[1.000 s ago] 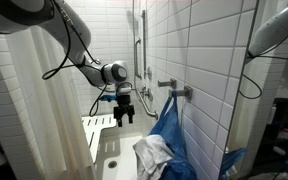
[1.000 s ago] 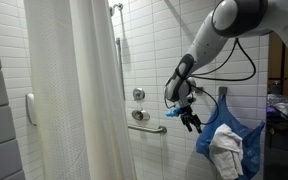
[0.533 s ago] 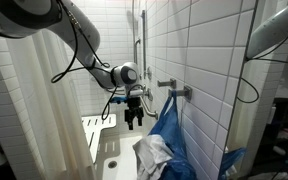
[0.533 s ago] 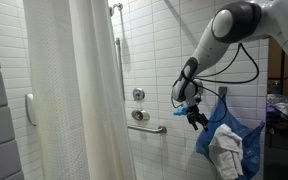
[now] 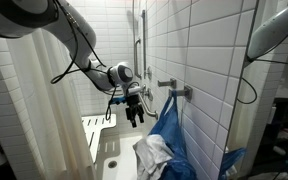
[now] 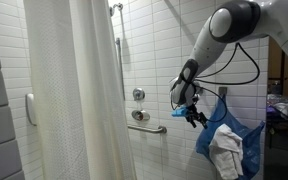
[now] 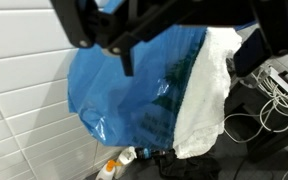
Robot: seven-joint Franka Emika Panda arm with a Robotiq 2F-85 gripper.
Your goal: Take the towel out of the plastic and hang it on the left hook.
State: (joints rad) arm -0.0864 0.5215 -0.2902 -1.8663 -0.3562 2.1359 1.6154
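Note:
A blue plastic bag hangs from a hook on the white tiled wall, and it also shows in an exterior view. A white towel spills out of its mouth in both exterior views. A second hook sticks out of the wall beside the first. My gripper is open and empty, a short way from the bag and not touching it. In the wrist view the gripper comes in from the top, with the bag and the towel behind it.
A white shower curtain hangs at the side. A grab bar and a valve are on the wall. A white shower seat stands below the arm. Bottles and cables lie on the floor.
The gripper has moved towards the hanging bag over the last second. The bag and towel have not moved.

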